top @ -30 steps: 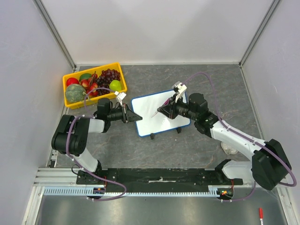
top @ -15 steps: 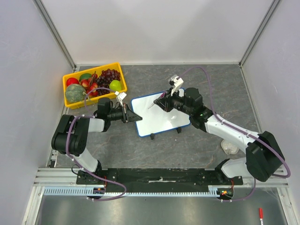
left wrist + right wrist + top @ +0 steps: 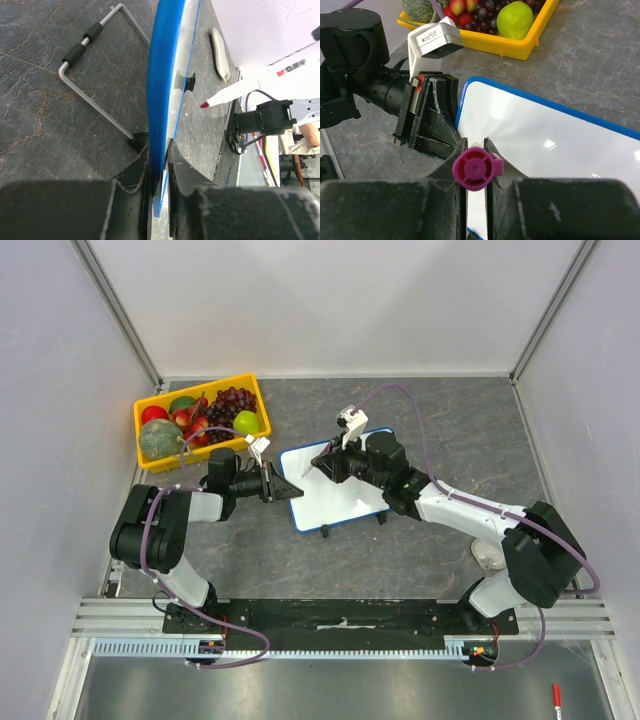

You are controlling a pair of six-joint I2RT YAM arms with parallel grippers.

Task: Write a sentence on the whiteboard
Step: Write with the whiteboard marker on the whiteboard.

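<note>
The whiteboard (image 3: 345, 495) stands tilted on the table on its black feet and wire stand (image 3: 95, 97). Its white face is blank; no sentence shows on it. My left gripper (image 3: 285, 488) is shut on the board's left blue edge (image 3: 160, 90), which runs between the jaws (image 3: 159, 150). My right gripper (image 3: 322, 462) is shut on a marker (image 3: 474, 169) with a magenta end cap. It holds it over the board's upper left corner (image 3: 470, 87). The red tip (image 3: 205, 105) is close to the board face; I cannot tell if it touches.
A yellow tray (image 3: 150, 455) of fruit stands at the back left, also in the right wrist view (image 3: 520, 47). A spare red marker (image 3: 556, 698) lies off the table at the near right. A small clear object (image 3: 487, 555) sits by the right arm's base.
My right arm has swung left across the board with the marker, from the board's right half to its upper left corner. The left gripper and the board have not moved.
</note>
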